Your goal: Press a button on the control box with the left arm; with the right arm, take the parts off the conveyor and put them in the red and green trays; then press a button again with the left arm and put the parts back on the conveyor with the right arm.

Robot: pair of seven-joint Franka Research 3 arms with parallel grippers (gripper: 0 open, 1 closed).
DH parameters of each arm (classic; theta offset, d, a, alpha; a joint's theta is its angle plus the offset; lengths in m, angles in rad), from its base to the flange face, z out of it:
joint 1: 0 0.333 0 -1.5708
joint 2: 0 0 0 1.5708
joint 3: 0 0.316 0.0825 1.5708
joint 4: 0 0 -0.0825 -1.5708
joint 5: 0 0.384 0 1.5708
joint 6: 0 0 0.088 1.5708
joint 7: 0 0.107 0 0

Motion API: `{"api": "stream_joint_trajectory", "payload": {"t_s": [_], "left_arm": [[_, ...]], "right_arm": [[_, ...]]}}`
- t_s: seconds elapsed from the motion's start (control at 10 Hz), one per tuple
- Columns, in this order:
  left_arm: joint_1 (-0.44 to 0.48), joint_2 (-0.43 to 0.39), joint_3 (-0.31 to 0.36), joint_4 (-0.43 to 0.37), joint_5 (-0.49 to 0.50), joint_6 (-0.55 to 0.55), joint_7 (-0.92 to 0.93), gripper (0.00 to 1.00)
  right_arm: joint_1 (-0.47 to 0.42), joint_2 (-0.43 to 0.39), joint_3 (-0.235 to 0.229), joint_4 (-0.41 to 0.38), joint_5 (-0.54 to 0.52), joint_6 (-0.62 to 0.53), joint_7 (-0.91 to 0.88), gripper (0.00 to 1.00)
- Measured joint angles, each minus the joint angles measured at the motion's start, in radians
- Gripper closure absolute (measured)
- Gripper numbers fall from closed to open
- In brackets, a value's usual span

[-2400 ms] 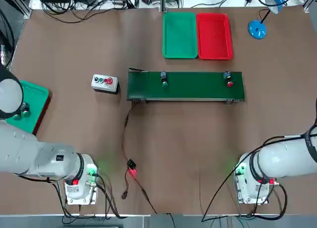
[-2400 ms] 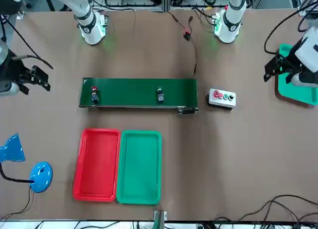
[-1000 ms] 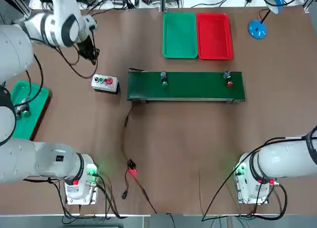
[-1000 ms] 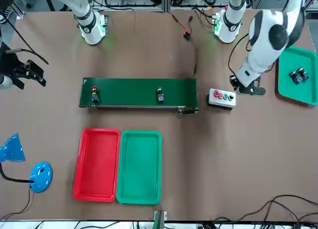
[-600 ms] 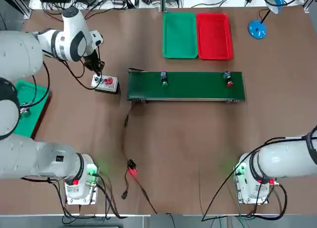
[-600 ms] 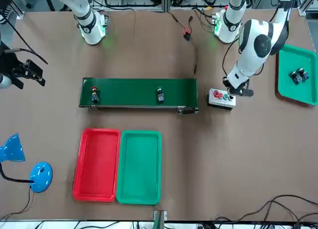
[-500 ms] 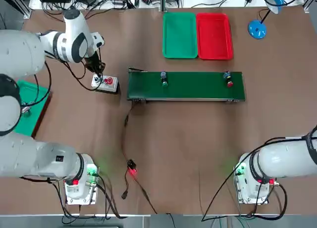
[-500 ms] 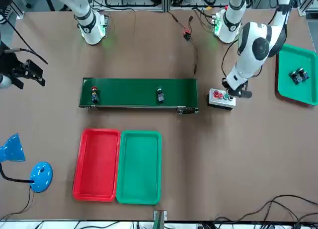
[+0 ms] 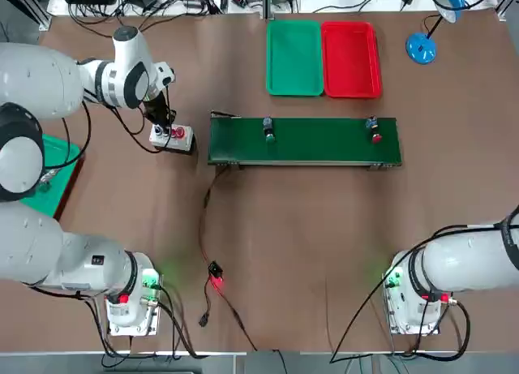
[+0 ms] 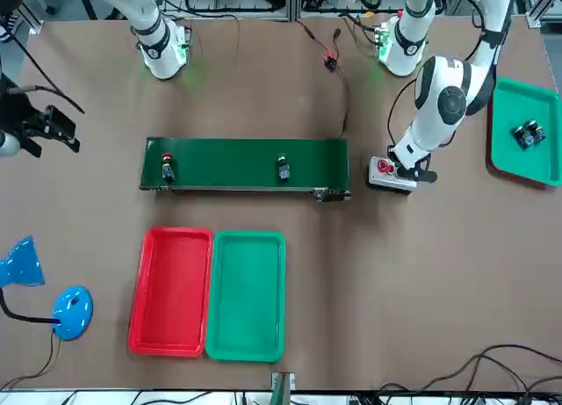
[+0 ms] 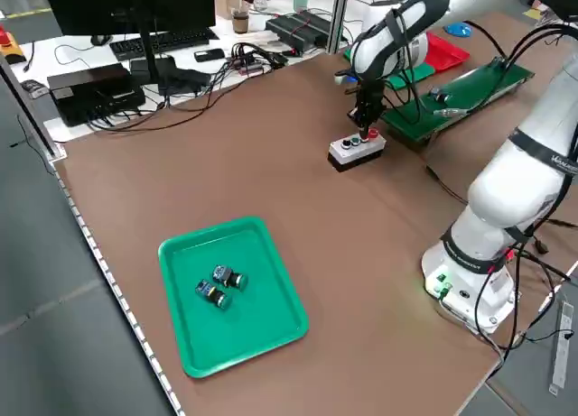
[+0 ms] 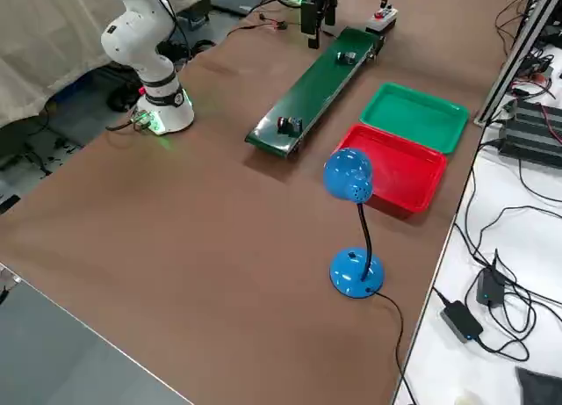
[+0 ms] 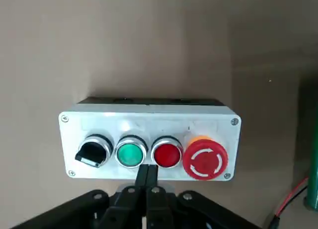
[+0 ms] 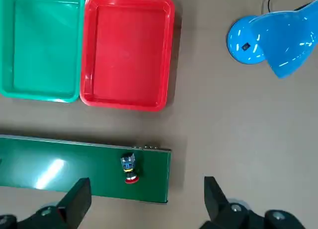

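The grey control box (image 13: 149,119) carries a black selector, a green button (image 13: 130,153), a red button (image 13: 166,153) and a red mushroom stop. My left gripper (image 13: 147,173) is shut and empty, its tips over the box's edge between the green and red buttons; it also shows over the control box (image 9: 173,137) as the left gripper (image 9: 160,121). The conveyor (image 9: 324,143) bears a green-capped part (image 9: 268,131) and a red-capped part (image 9: 374,131). Beyond it lie the green tray (image 9: 294,58) and red tray (image 9: 350,59), both bare. My right gripper (image 14: 144,209) hangs open above the conveyor's right end.
A second green tray (image 11: 235,335) with two small parts lies at the table's left side. A blue desk lamp (image 9: 422,45) stands right of the red tray. A cable with a red-lit connector (image 9: 215,278) trails from the conveyor toward the arm bases.
My left arm swung from the side tray across to the control box and came down onto it. The right gripper and both parts on the conveyor stayed put.
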State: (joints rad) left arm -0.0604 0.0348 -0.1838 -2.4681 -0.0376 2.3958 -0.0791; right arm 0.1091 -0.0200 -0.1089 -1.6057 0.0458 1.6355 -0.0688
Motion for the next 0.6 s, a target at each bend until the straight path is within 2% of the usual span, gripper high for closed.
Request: {"api": "stream_joint_trajectory", "payload": {"t_s": [0.6], "left_arm": [[-0.001, 0.016, -0.026, 0.004, 0.000, 0.003, -0.002, 0.99]], "right_arm": [[0.000, 0.000, 0.000, 0.000, 0.000, 0.000, 0.000, 0.00]]}}
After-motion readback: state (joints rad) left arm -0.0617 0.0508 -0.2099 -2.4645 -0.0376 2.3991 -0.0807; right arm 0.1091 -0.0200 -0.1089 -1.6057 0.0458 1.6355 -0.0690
